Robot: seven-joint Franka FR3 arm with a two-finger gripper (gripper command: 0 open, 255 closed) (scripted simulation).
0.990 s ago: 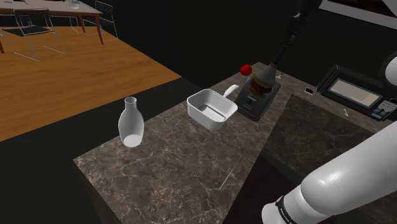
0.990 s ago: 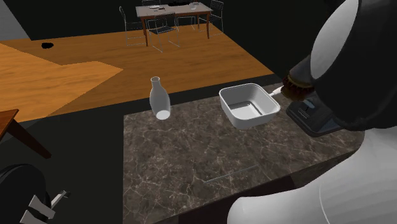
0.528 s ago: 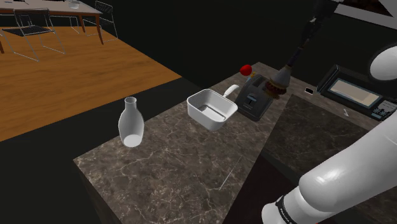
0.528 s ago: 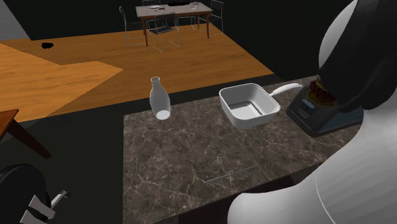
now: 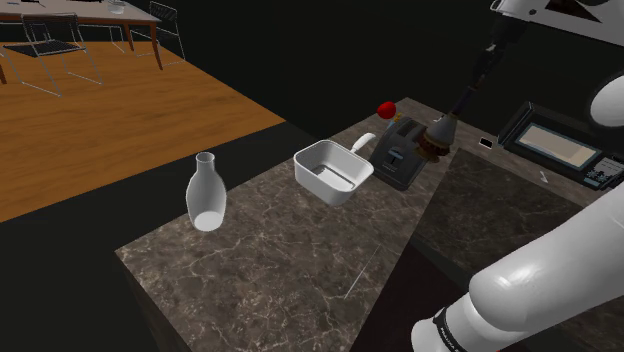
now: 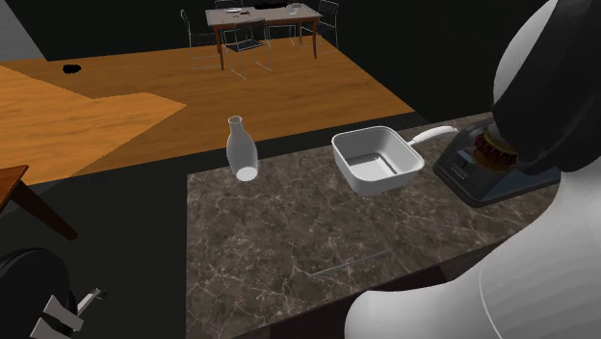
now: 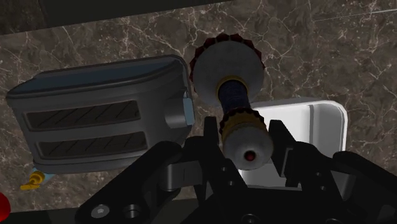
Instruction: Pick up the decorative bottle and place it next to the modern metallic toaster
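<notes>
— Where's the bottle?
— Clamped in my gripper [image 7: 247, 130]. On the wrist view both fingers [image 7: 212, 143] are clenched on the neck of the bottle [image 7: 227, 67], its wide brown base pointing down toward the counter [image 7: 305, 44].
— And against the toaster?
— In the shoulder view the bottle [image 5: 437, 137] is right of centre in the upper half, just beside the right end of the toaster [image 5: 398, 155]. The gripper [image 5: 470, 95] slants up toward the upper right corner. I can't tell whether the base touches anything or hangs free; the angle is poor.
— What else is there?
— A white pan [image 5: 332, 170] just left of the toaster, and a white flask [image 5: 206, 192] upright at centre left, well apart from both. A red thing [image 5: 386, 108] sits behind the toaster.
— The second exterior view?
— The bottle [image 6: 491, 146] is at the right edge, above the toaster [image 6: 467, 173], partly hidden by my arm [image 6: 549, 96].
</notes>
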